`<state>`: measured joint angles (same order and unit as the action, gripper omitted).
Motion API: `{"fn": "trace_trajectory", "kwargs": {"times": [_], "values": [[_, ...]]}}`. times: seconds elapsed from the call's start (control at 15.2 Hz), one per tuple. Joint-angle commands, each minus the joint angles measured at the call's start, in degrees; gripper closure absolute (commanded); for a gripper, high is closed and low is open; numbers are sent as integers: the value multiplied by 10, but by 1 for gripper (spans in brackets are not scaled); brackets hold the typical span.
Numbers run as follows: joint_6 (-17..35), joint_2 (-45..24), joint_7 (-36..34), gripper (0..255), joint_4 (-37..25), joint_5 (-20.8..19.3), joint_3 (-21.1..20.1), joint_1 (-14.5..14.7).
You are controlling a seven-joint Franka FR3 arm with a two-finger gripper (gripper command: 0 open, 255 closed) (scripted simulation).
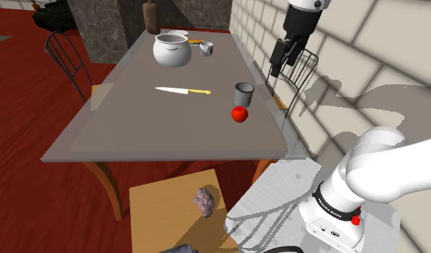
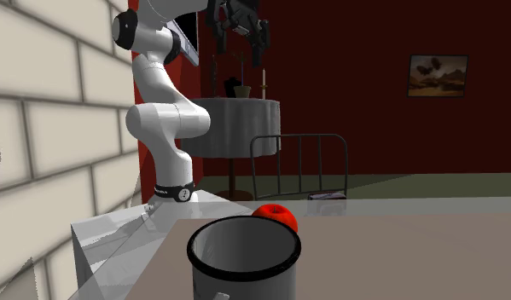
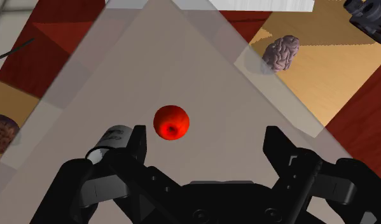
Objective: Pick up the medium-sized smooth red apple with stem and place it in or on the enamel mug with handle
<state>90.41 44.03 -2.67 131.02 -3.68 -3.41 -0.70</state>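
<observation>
A small round apple (image 1: 239,113) is seen lying on the grey table (image 1: 134,122), near the edge on the shoulder view's right. It is bright red all over and smooth, with a soft shine on its skin. In the wrist view a dark dip is seen on the apple's (image 3: 171,122) top (the stem itself is too small to be made out). The mug (image 1: 243,93) is stood upright just beside the apple; whether the two touch cannot be told. In the second exterior view the mug (image 2: 243,256) is shown close up, pale grey with a black rim and dark inside, and the apple (image 2: 275,216) peeks out from behind it. The gripper (image 1: 273,70) is held high in the air, well above the table and well apart from the apple. In the wrist view the gripper (image 3: 207,143) is seen with its two black fingers (image 3: 135,143) spread wide apart, and nothing is held between them. The apple is seen far below the spread fingers, a little nearer to one of them. Farther along the table a knife (image 1: 182,90) with a yellow handle is laid flat, and a white pot (image 1: 170,50) is set behind it.
</observation>
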Motion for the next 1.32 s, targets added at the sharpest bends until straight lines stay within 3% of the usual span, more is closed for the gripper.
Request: {"fn": "trace_trajectory", "kwargs": {"times": [0.0,0.59,1.25], "values": [[0,0,0,0,0,0,0,0],[125,-120,179,0,43,-11,101,21],[238,-328,388,0,9,27,183,48]]}}
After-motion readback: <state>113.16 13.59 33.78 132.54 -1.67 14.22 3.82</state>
